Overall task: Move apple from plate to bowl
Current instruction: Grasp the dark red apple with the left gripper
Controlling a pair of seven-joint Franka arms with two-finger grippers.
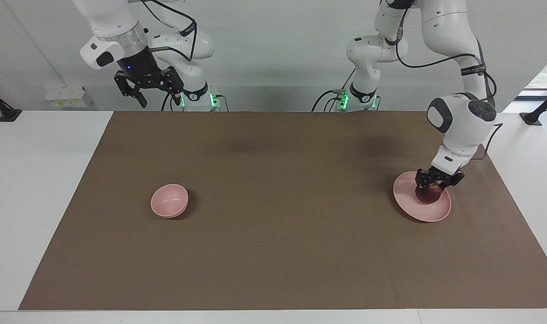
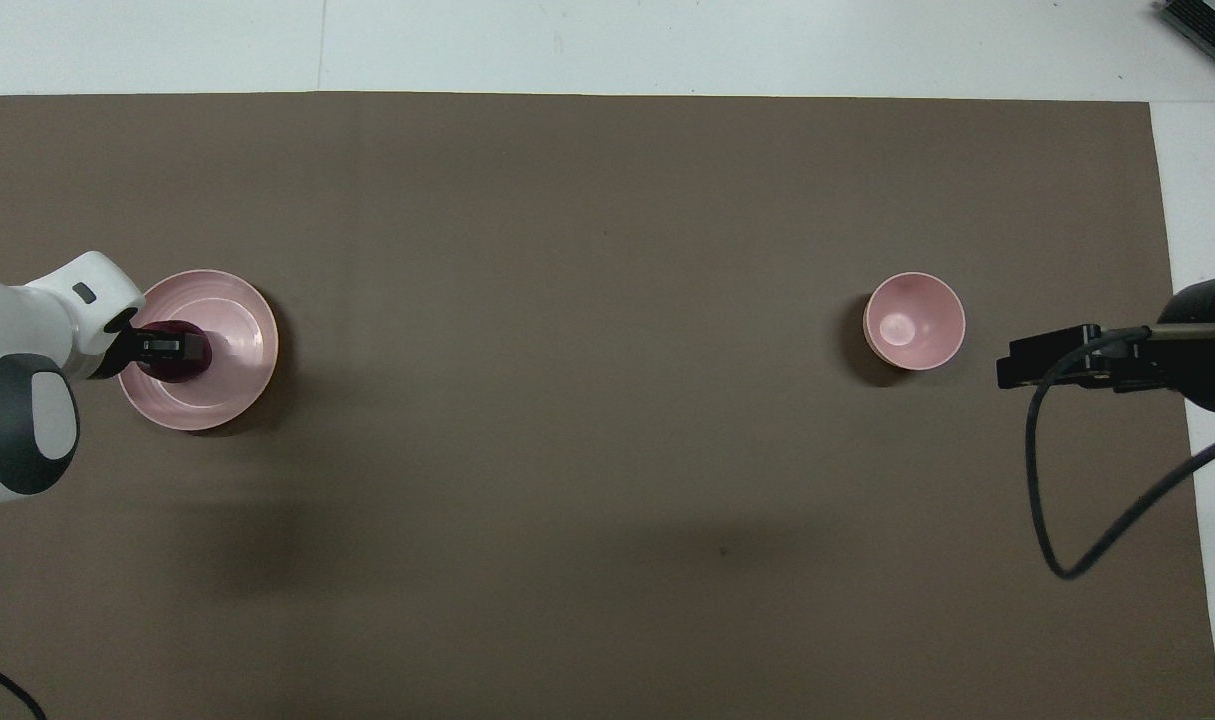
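Note:
The dark red apple (image 1: 428, 195) sits on the pale pink plate (image 1: 408, 204) toward the left arm's end of the table. My left gripper (image 1: 431, 186) is down on the plate, its fingers shut on the apple from above. In the overhead view the left gripper (image 2: 172, 347) covers most of the apple (image 2: 174, 375) on the plate (image 2: 237, 335). The small pink bowl (image 1: 169, 200) stands empty toward the right arm's end of the table and also shows in the overhead view (image 2: 914, 320). My right gripper (image 1: 160, 100) waits open, raised high near its base (image 2: 1017, 365).
A brown mat (image 1: 273, 225) covers the table between plate and bowl. A black cable (image 2: 1047, 500) hangs from the right arm. White table edges border the mat.

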